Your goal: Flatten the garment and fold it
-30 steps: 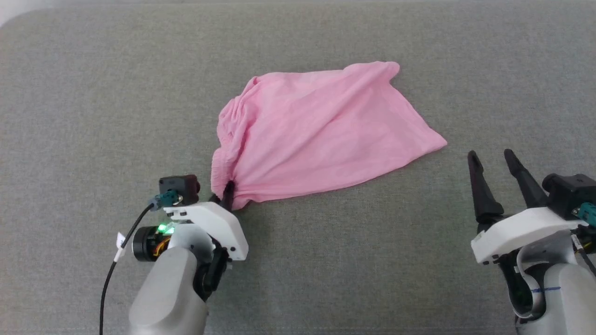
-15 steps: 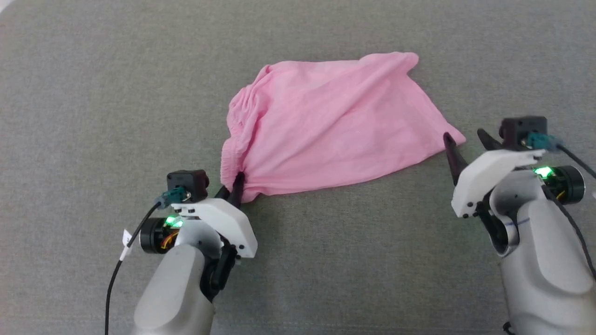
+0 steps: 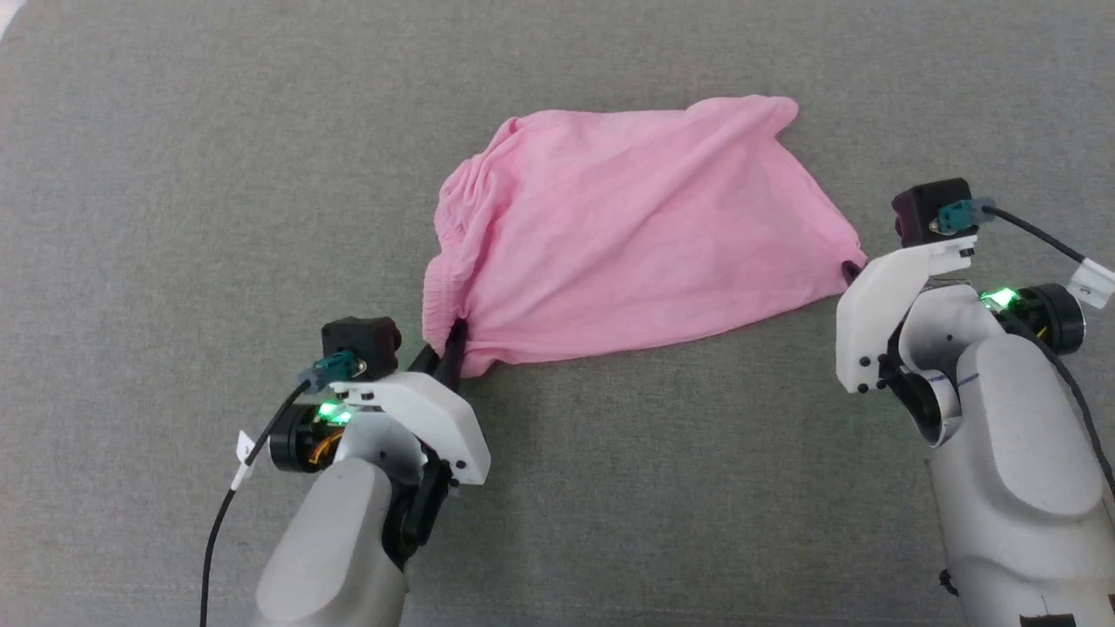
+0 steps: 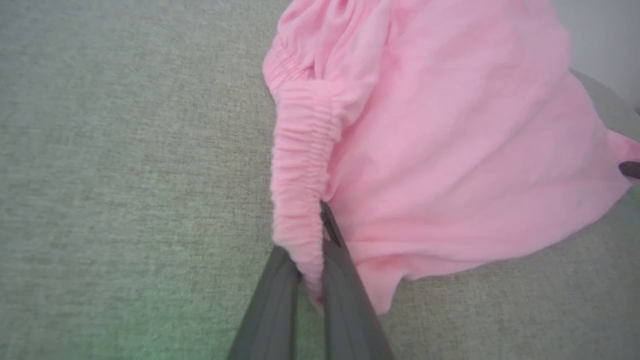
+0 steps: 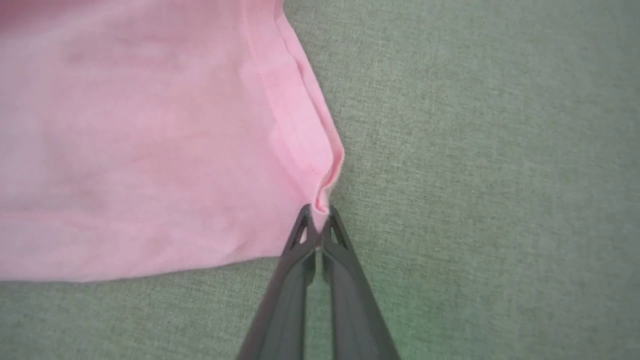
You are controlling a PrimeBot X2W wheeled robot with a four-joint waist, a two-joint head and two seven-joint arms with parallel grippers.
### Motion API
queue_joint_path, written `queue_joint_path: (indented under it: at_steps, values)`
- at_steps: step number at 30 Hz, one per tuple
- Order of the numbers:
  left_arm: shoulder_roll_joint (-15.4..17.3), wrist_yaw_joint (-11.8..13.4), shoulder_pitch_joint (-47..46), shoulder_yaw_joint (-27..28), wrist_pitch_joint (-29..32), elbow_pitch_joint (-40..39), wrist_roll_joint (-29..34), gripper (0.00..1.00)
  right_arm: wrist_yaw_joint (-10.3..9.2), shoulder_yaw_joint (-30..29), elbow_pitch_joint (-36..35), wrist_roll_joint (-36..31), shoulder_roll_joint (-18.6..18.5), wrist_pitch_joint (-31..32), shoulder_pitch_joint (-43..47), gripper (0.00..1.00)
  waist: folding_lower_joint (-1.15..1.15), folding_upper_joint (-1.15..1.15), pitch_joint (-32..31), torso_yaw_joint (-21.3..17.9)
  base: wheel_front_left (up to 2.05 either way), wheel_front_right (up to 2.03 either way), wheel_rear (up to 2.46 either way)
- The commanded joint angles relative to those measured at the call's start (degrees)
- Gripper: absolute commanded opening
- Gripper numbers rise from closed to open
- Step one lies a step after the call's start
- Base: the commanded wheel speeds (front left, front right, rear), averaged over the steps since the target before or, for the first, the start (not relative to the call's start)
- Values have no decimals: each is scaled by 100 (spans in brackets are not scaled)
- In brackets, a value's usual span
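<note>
The left arm (image 3: 331, 557) rises from 7 o'clock in the head view, its pale grey forearm angled toward 1 o'clock, and the left wrist (image 3: 329, 411) glows green. The left claw (image 3: 453, 340) has its two dark fingers pinched together on the gathered edge of the pink garment (image 3: 627, 226). The right arm (image 3: 1010, 496) enters at 4 o'clock and leans toward 11 o'clock. The right claw (image 3: 850, 270) is closed tight, its fingertips nipping the garment's corner.

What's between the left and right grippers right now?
In the head view, the wrinkled light pink fabric garment spans the stretch, left gripper pinching its gathered elastic edge, right gripper its hemmed corner.
</note>
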Motion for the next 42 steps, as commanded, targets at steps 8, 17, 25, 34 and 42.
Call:
queue_joint_path:
  at_steps: [8,17,25,34,42]
  values:
    - [32,-192,259,31,-334,-322,-221,0,-5,-20,-758,901,-6,-958,665,0,-1,0,-478,-112,0,0,0]
    - [457,-680,-28,316,949,-2147,-1590,0,-5,275,-2703,1079,-44,-246,809,0,-1,0,-696,-407,0,0,0]
    - [679,-85,-1815,762,2421,-2698,-2262,0,-5,325,-3027,838,-618,797,-905,0,-1,0,-5,-496,0,0,0]
    - [764,418,-4113,1017,2324,-1863,-1905,0,-5,460,-1913,311,-921,636,-3338,0,-1,0,1139,-680,0,0,0]
    - [707,552,-5608,1350,1391,-1313,-1704,0,-5,123,-1205,-223,-762,-249,-4777,0,-1,0,1605,-801,0,0,0]
